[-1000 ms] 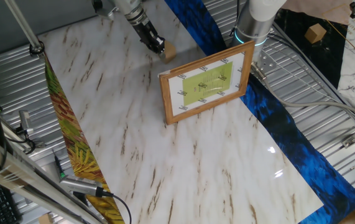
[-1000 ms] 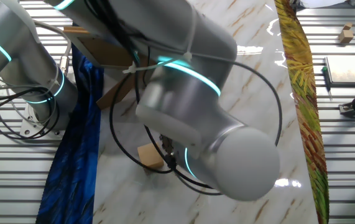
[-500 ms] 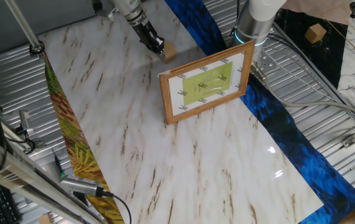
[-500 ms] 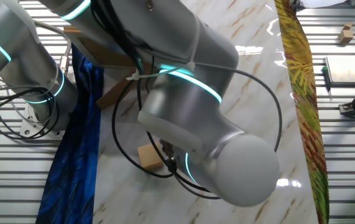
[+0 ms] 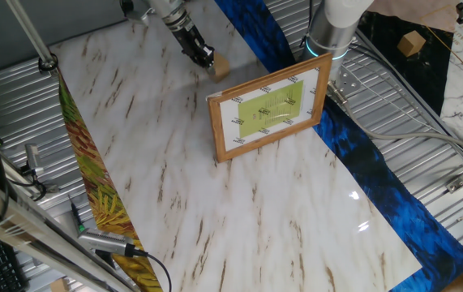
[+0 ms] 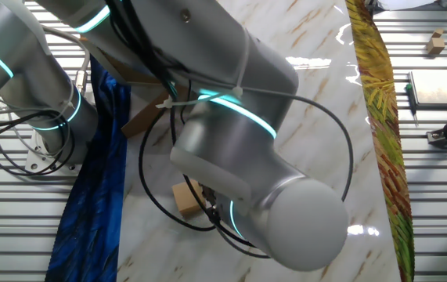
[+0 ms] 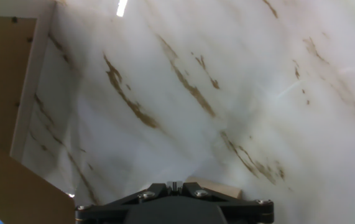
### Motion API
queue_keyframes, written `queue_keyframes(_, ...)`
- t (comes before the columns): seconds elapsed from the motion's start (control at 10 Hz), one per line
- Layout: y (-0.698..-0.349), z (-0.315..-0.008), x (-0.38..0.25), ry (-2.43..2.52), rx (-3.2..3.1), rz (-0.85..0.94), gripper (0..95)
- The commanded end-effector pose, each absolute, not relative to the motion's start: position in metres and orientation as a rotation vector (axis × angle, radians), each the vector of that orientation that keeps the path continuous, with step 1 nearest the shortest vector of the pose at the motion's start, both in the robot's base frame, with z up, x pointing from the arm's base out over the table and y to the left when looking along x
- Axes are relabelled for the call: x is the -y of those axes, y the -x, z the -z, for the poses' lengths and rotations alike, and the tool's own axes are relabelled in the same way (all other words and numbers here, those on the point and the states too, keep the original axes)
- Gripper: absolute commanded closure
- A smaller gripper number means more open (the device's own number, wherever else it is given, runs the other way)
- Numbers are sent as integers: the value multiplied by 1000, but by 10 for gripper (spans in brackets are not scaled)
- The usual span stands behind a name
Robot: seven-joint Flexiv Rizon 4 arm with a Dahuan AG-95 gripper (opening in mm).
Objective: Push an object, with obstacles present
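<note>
Nearest, in one fixed view, bare marble table top (image 5: 215,211), flanked by a leaf-patterned strip (image 5: 93,186) along one long edge and a blue cloth (image 5: 369,162) along the other. Further in, near mid-table, a wooden picture frame (image 5: 270,111) propped upright, green sheet turned toward the camera. Just behind its upper left corner, the small wooden block (image 5: 221,67), lying on the marble close to the blue cloth's edge. Right against the block's left side, the gripper (image 5: 207,59), slanting down from the arm, fingers drawn narrow together with nothing clamped between them. Farther back, on the metal grating, the robot base (image 5: 332,28) with its lit ring. From the other fixed view, the block half tucked under the bulky arm joint (image 6: 239,157), the gripper itself hidden there. From the hand view, the block peeking just past the gripper body at the bottom edge, brown back of the frame at far left.
</note>
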State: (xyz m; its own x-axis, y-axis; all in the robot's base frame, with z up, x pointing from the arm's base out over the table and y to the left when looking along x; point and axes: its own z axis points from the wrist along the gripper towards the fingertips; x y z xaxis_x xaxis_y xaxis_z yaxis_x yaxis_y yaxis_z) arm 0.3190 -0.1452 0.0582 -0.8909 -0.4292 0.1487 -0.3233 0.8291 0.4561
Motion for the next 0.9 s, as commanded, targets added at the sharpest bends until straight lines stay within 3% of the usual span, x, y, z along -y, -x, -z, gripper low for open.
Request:
queue_keyframes(0.1,-317,-58,147,-581,2767,621,950)
queue_keyframes(0.9,-303,-60,175,-605,2766,616,950)
